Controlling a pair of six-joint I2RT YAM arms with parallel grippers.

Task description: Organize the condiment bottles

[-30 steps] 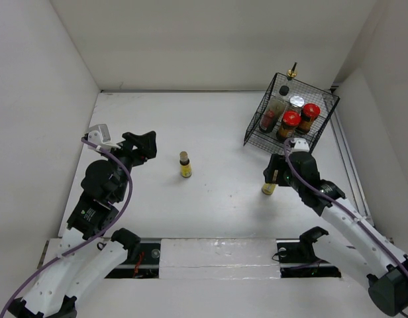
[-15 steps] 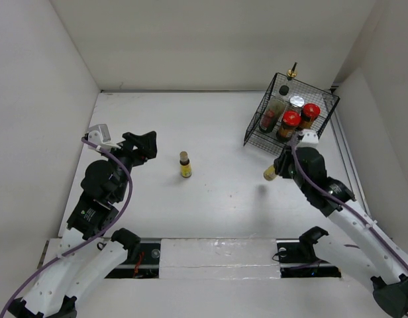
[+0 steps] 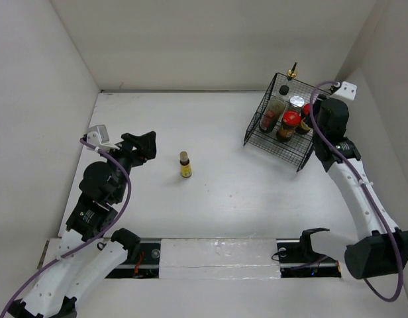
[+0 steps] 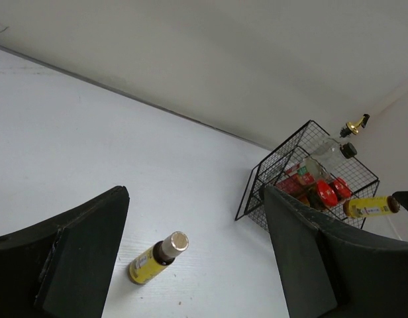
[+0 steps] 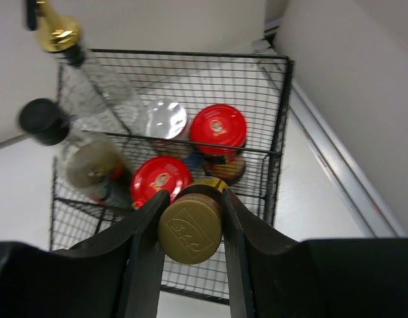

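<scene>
The white worktop [image 3: 224,192] carries a black wire basket [image 3: 270,149] at its far right corner. The right hand [image 5: 191,202] hovers above the basket, pinching a brown-capped yellow bottle [image 5: 190,228]. The left hand [image 4: 194,199] is spread wide. A second brown-capped yellow bottle [image 3: 185,165] stands upright mid-worktop, well apart from the basket.

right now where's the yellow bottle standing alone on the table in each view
Top external: yellow bottle mid-table, left of the wire basket.
Left wrist: bottle low centre, basket to its right.
Right wrist: not in it.
Shared landmark: the wire basket, seen in all three.
</scene>
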